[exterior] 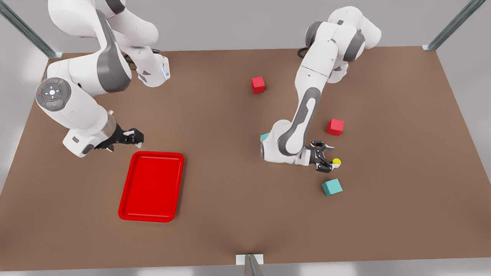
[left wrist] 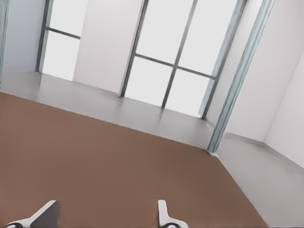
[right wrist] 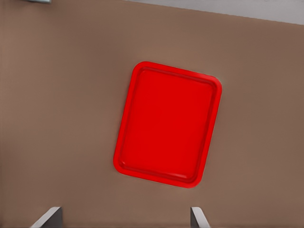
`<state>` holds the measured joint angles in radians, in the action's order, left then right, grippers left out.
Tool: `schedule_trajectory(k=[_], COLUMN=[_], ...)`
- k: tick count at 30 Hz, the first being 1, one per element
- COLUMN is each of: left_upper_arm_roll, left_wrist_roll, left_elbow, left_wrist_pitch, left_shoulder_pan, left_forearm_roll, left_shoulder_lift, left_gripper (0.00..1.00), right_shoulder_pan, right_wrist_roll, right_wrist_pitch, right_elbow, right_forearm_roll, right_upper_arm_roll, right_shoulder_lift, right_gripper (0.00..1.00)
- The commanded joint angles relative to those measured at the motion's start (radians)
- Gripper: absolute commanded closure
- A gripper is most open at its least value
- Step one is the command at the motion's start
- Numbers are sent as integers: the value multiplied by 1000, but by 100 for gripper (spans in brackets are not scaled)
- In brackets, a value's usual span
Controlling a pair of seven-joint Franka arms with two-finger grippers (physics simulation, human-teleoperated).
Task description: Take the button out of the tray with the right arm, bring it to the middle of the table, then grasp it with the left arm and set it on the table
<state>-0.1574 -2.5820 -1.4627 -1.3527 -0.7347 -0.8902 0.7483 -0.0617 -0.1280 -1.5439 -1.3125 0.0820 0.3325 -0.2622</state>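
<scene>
A teal cube sits mostly hidden behind the arm; the button shows just its yellow cap

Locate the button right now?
The button is on the table in the front view's right half, at the fingertips of the left gripper, between a red cube and a teal cube. It is out of the tray.

bright red shallow tray, matte brown tabletop, yellow-capped button, two red cubes, teal cube, white-grey arms.
</scene>
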Motion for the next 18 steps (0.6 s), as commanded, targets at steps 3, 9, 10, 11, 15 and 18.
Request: schedule_trajectory(k=[3,9,10,11,15,18], left_upper_arm_roll=[-11,101,101,125,137,137], left_wrist_roll=[2517,2620,2620,2633,2774,2769], left_elbow=[232,73,68,47,44,44], left_wrist_pitch=[28,95,87,86,98,99], left_shoulder_pan=[325,446,446,460,482,482], left_forearm_roll=[928,830,832,830,837,837], left_shoulder_lift=[-145,-692,-699,-708,-721,-722], left_gripper=[0,0,0,0,0,0], right_shoulder_pan=[-10,-43,-38,-29,16,13], right_wrist_roll=[1,4,-4,-1,-13,-12], right_wrist_pitch=[2,203,206,238,238,238], right_elbow=[-1,1,4,1,-1,1], right_forearm_roll=[-4,1,19,25,74,73], right_upper_arm_roll=[0,-1,0,0,0,-1], right_shoulder_lift=[1,6,4,4,-31,-35], right_gripper=[0,0,0,0,0,0])
